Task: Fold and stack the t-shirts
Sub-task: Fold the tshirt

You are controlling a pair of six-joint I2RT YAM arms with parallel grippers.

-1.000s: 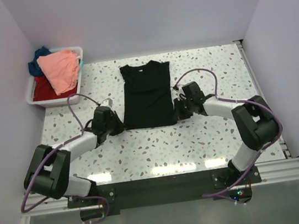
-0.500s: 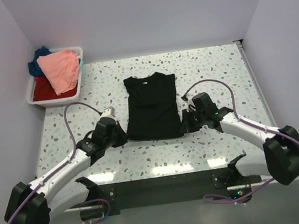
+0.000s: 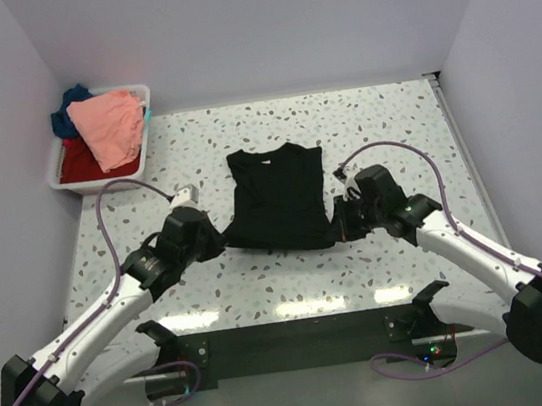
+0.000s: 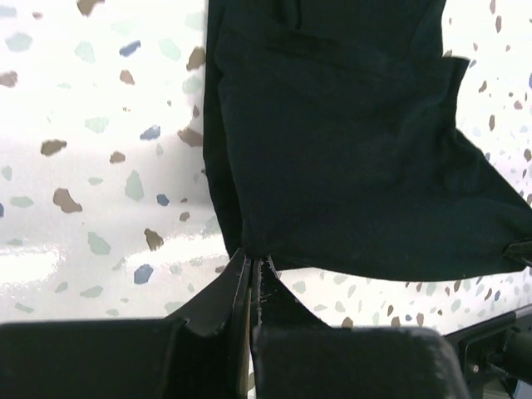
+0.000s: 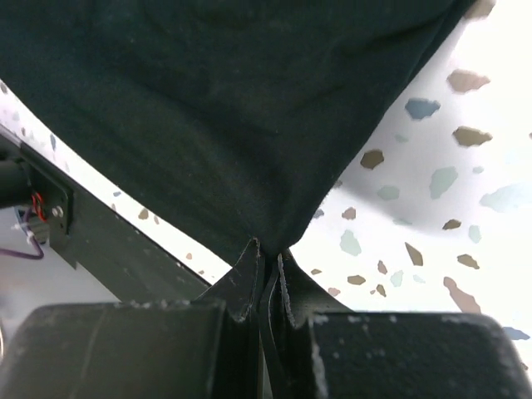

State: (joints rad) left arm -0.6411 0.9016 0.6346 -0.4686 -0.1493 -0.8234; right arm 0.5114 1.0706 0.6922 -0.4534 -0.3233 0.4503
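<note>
A black t-shirt (image 3: 277,198) lies lengthwise on the speckled table, sleeves folded in, collar at the far end. My left gripper (image 3: 218,243) is shut on its near left hem corner, and the cloth (image 4: 357,141) stretches away from the pinch point (image 4: 252,256). My right gripper (image 3: 337,229) is shut on the near right hem corner, with the shirt (image 5: 224,108) fanning out from the closed jaws (image 5: 268,251). The hem between the grippers is lifted and taut. A salmon-pink t-shirt (image 3: 107,125), a red one (image 3: 78,161) and a dark blue one (image 3: 66,106) lie heaped in the bin.
The white plastic bin (image 3: 141,155) stands at the far left corner of the table (image 3: 390,116). Purple-grey walls close the scene on three sides. The black base rail (image 3: 290,337) runs along the near edge.
Both grippers have pulled the shirt's hem toward the near edge, and the whole black t-shirt has slid nearer. Both arms have stretched out higher and wider.
</note>
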